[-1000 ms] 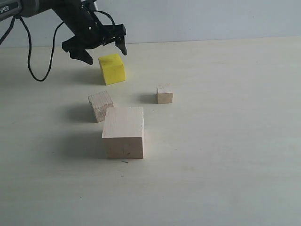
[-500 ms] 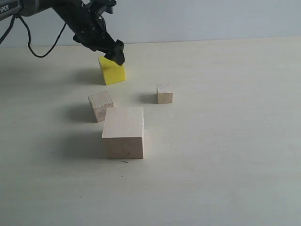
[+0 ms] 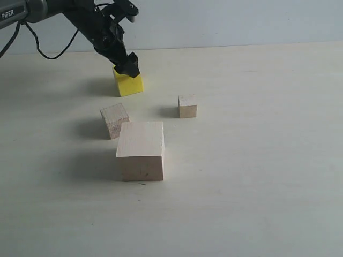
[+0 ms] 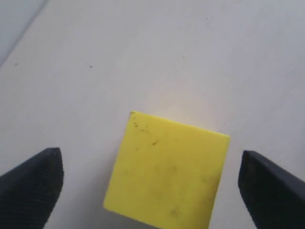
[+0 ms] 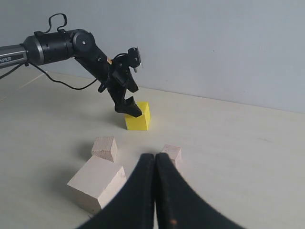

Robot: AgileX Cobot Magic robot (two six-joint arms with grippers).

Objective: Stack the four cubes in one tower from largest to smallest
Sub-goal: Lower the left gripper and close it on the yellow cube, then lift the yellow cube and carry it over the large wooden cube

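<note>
The bright yellow cube (image 3: 129, 85) sits on the table at the back left. My left gripper (image 3: 126, 68) reaches down over it, open. In the left wrist view its fingers (image 4: 35, 179) stand on either side of the yellow cube (image 4: 167, 171) with a gap on each side. The large pale wood cube (image 3: 140, 150) is nearest the front, with the smaller wood cube (image 3: 114, 119) just behind its left corner. The smallest wood cube (image 3: 187, 106) stands apart to the right. My right gripper (image 5: 155, 157) is shut and empty, back from the cubes, out of the exterior view.
A pale table top (image 3: 257, 160) stretches wide to the right and front of the cubes. A light wall (image 3: 241, 21) closes the back. The left arm's black cable (image 3: 51, 53) hangs near the back left edge.
My left gripper has turned in place over the yellow cube, so its fingers now straddle the cube. The cubes have not moved.
</note>
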